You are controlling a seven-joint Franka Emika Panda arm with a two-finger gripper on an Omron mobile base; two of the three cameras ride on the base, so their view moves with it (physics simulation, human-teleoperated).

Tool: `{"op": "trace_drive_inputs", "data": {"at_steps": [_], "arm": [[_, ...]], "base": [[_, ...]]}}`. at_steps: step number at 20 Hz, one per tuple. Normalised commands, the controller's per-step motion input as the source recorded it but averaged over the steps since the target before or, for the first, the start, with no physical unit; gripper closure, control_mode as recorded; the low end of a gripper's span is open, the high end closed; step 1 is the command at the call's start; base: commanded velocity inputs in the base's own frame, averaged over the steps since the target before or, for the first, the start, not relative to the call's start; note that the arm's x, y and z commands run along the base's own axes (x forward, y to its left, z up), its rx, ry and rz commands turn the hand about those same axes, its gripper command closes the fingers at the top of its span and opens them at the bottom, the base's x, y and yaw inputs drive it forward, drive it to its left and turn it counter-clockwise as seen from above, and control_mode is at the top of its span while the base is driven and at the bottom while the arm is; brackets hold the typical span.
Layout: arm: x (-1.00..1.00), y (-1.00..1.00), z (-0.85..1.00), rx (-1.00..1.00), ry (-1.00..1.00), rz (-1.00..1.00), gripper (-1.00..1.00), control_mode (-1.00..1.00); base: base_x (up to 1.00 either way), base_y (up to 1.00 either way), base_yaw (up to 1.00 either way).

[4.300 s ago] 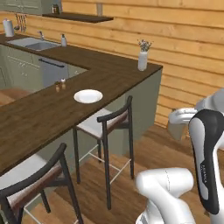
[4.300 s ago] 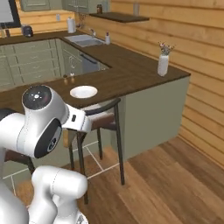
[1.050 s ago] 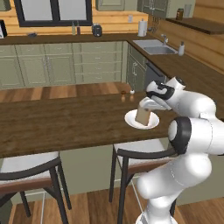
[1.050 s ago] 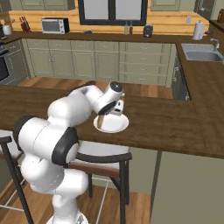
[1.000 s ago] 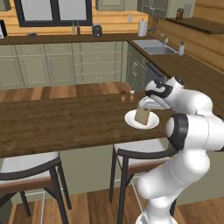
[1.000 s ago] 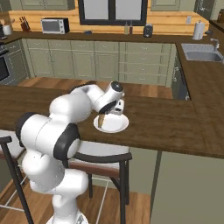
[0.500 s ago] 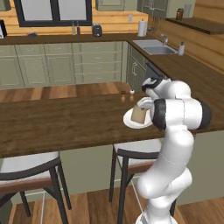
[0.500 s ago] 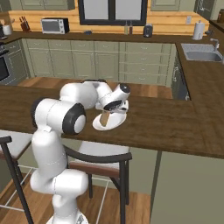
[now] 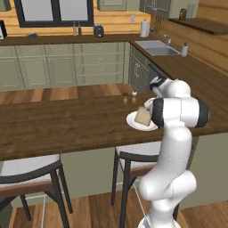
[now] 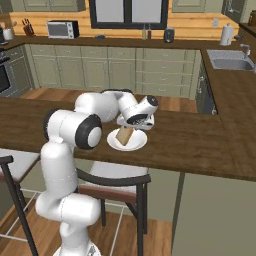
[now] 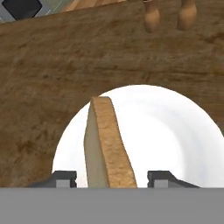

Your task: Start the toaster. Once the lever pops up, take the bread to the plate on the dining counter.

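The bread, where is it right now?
The bread stands on edge on the plate on the dining counter, between the open pincer's fingertips, near two small brown shakers.

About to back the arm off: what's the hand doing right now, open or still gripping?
Hand: open, fingers clear of the bread standing on edge over the plate.

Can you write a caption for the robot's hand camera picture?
Open gripper lets go of the upright bread on the white plate.
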Motion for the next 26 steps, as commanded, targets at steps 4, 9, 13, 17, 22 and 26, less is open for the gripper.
{"op": "trace_drive_inputs", "data": {"at_steps": [4, 9, 13, 17, 22, 26], "arm": [[-0.07, -0.35, 0.00, -0.02, 0.00, -0.01, -1.00, -1.00], [-0.22, -0.38, 0.15, -0.06, -0.01, -0.03, -1.00, -1.00], [-0.68, -0.13, 0.58, -0.12, -0.12, -0.02, -1.00, -1.00], [-0.99, 0.33, 0.62, -0.17, -0.17, -0.02, -1.00, -1.00], [-1.00, 0.93, 0.37, -0.24, -0.10, -0.11, -1.00, -1.00], [-1.00, 0.98, 0.35, -0.20, -0.01, -0.18, -1.00, -1.00]], "base": [[0.00, 0.00, 0.00], [0.00, 0.00, 0.00], [0.00, 0.00, 0.00], [0.00, 0.00, 0.00], [0.00, 0.00, 0.00], [0.00, 0.00, 0.00]]}}
